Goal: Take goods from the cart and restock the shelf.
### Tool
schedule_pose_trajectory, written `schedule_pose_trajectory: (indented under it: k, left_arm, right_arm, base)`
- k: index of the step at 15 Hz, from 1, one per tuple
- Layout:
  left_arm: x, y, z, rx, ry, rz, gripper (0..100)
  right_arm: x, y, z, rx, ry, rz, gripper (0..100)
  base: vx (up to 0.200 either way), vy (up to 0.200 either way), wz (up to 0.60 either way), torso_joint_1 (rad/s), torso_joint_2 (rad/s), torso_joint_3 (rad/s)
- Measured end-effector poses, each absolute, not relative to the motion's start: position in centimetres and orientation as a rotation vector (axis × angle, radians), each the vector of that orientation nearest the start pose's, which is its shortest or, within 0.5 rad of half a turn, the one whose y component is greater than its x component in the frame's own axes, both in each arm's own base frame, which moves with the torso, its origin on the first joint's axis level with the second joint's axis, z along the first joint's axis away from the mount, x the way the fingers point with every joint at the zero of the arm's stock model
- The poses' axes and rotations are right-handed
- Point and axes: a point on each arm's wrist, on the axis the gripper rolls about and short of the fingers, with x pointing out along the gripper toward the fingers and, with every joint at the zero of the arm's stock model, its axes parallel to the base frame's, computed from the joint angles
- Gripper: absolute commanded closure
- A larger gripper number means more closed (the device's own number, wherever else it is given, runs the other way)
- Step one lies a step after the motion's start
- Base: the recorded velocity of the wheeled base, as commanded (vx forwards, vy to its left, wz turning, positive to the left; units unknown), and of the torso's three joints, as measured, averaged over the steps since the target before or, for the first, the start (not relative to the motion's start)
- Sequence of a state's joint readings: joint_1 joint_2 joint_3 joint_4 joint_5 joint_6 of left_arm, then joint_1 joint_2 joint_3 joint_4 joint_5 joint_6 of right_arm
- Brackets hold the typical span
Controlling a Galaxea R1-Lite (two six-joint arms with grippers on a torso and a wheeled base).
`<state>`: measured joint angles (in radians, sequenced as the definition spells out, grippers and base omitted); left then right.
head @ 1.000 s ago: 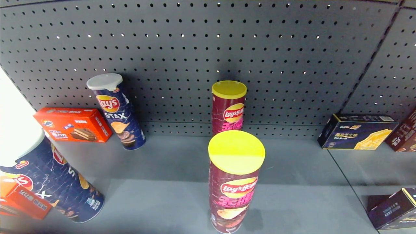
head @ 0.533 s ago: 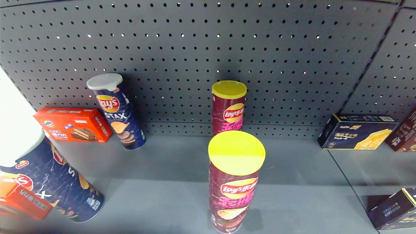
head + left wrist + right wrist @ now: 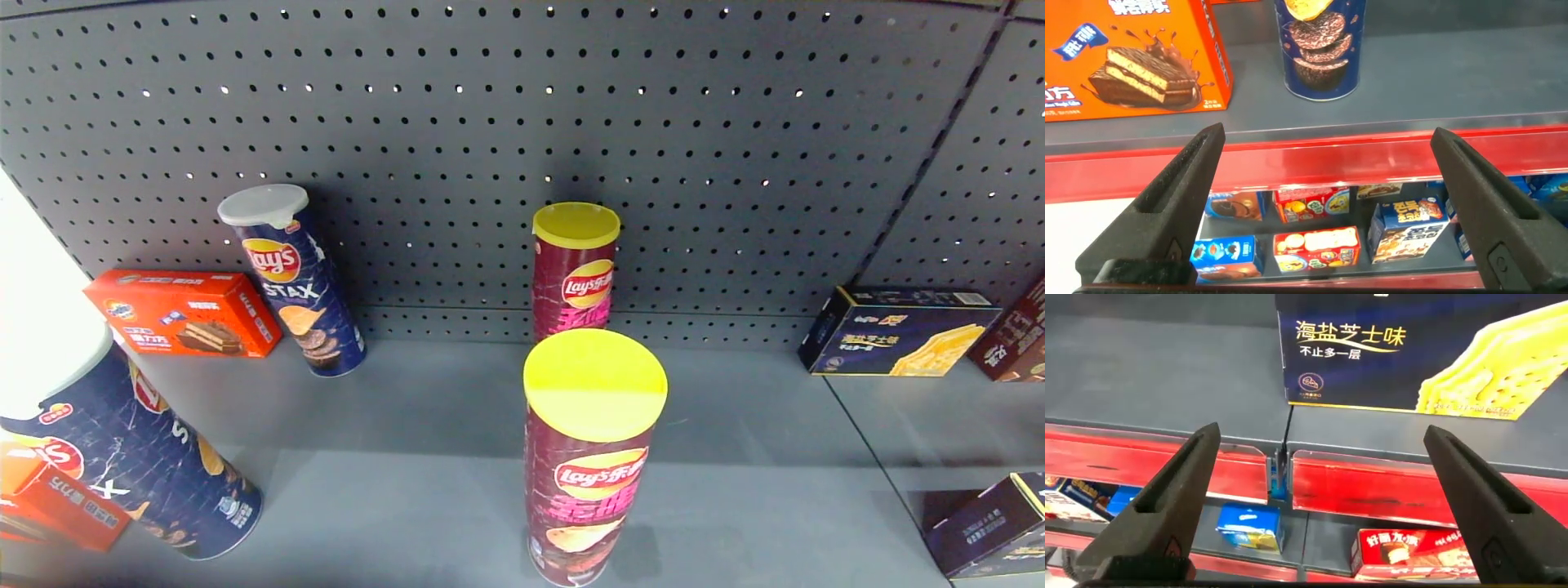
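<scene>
On the grey shelf (image 3: 424,425) two maroon chip cans with yellow lids stand upright in a row: one in front (image 3: 589,457), one behind it (image 3: 574,265) by the pegboard. A blue chip can (image 3: 292,278) stands at the back left, a larger-looking blue can (image 3: 122,441) at the near left. My left gripper (image 3: 1331,204) is open with nothing in it, before the shelf's red front rail (image 3: 1315,159), facing an orange wafer box (image 3: 1123,57) and a blue can (image 3: 1319,45). My right gripper (image 3: 1323,502) is open too, facing a dark blue and yellow box (image 3: 1421,351).
An orange box (image 3: 184,313) lies at the back left, another orange box (image 3: 49,498) at the near left edge. Dark boxes (image 3: 894,331) (image 3: 984,523) lie on the right shelf section. A lower shelf (image 3: 1323,261) with several small boxes shows below the rail.
</scene>
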<state>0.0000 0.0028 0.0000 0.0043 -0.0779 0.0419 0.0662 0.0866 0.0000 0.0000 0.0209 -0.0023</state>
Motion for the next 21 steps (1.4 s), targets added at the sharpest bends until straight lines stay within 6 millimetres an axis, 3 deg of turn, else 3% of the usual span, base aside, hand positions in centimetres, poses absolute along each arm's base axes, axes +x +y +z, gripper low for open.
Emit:
schedule_pose_trajectory:
  k: [4, 21]
  left_arm:
    - [-2.27, -0.18, 7.51, 0.042, 0.006, -0.078, 0]
    - [-2.27, -0.18, 7.51, 0.042, 0.006, -0.078, 0]
  right_arm:
    - [-1.86, 0.06, 7.67, -0.002, 0.055, 0.016, 0]
    - [-2.27, 0.04, 7.56, -0.003, 0.000, 0.022, 0]
  base:
    - [0.000, 0.000, 0.00, 0.000, 0.00, 0.000]
    - [0.000, 0.000, 0.00, 0.000, 0.00, 0.000]
